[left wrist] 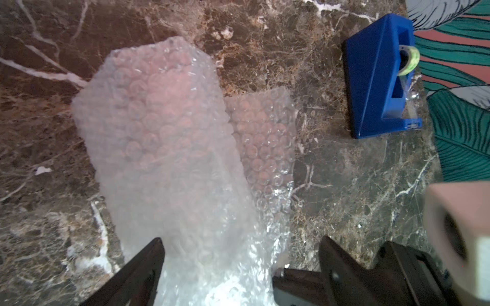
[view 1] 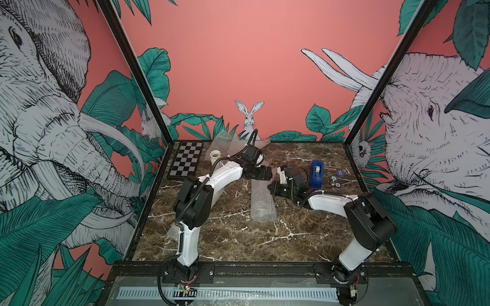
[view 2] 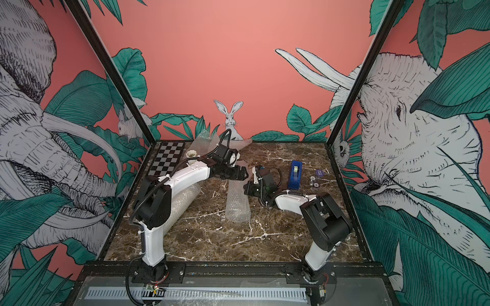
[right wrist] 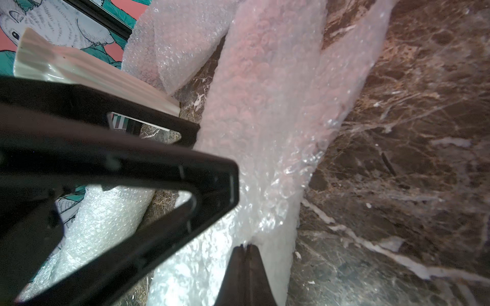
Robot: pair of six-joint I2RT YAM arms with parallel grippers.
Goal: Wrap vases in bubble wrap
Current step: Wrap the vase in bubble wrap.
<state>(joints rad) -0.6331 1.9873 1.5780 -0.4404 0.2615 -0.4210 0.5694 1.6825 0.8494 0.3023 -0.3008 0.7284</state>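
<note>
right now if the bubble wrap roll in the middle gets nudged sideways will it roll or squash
The roll lies on its side, roundish, so it would probably roll a little. Its loose flap is held up by the right gripper and may brake it. It looks soft, so likely squashy; contents unclear.

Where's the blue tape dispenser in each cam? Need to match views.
In a top view: blue tape dispenser stands right of centre.
In a top view: blue tape dispenser, same spot.
Left wrist: blue tape dispenser, beside the bubble-wrap roll but apart from it.
Right wrist: not in it.
Shared landmark: the bubble-wrap roll, lying at the centre, seen in all four.
</note>
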